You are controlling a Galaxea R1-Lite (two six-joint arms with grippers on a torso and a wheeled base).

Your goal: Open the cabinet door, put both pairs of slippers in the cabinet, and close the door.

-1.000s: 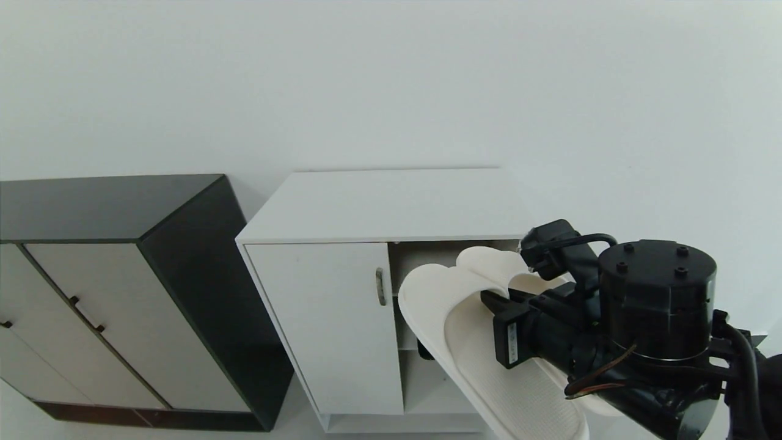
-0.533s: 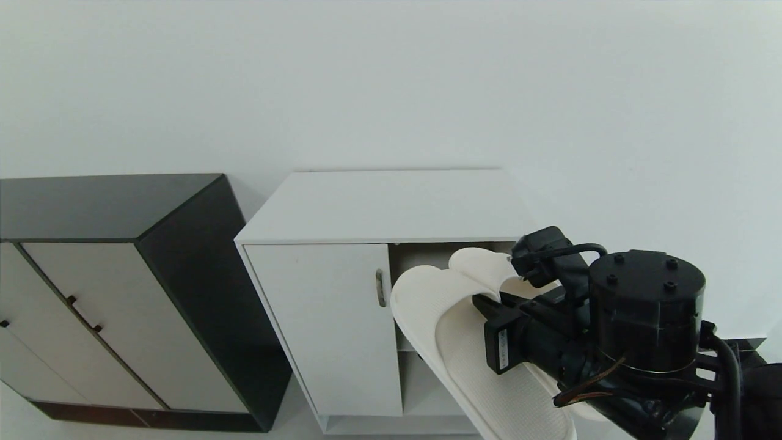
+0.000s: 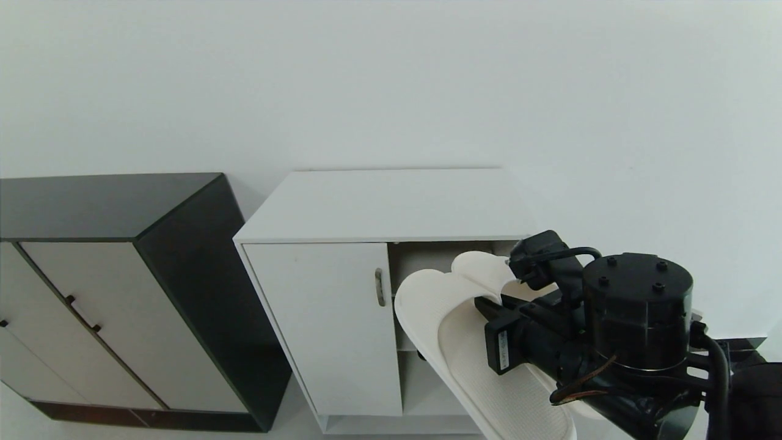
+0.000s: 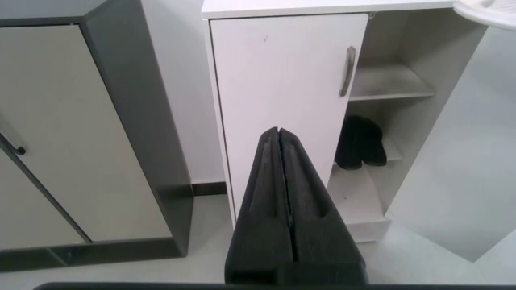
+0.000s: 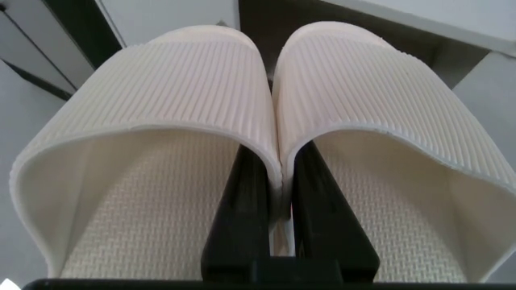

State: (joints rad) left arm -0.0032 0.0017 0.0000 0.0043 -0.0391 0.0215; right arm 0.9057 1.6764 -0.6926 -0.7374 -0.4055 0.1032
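A pair of cream-white slippers (image 3: 437,305) hangs side by side in front of the white cabinet's (image 3: 391,205) open right half. My right gripper (image 3: 492,305) is shut on their inner edges, its fingers pinching the two slippers (image 5: 185,89) together at the straps (image 5: 280,173). The cabinet's left door (image 3: 324,324) with its metal handle (image 3: 379,286) is closed. Inside, a dark pair of slippers (image 4: 360,143) stands on the lower shelf. My left gripper (image 4: 280,137) is shut on nothing, low down and facing the closed door.
A black cabinet with beige doors (image 3: 122,208) stands close on the white cabinet's left. The white cabinet's right door (image 4: 451,185) is swung open to the right. A plain white wall is behind both.
My right arm has shifted a little to the left with the white slippers, nearer the cabinet opening. The left gripper's earlier position is not shown.
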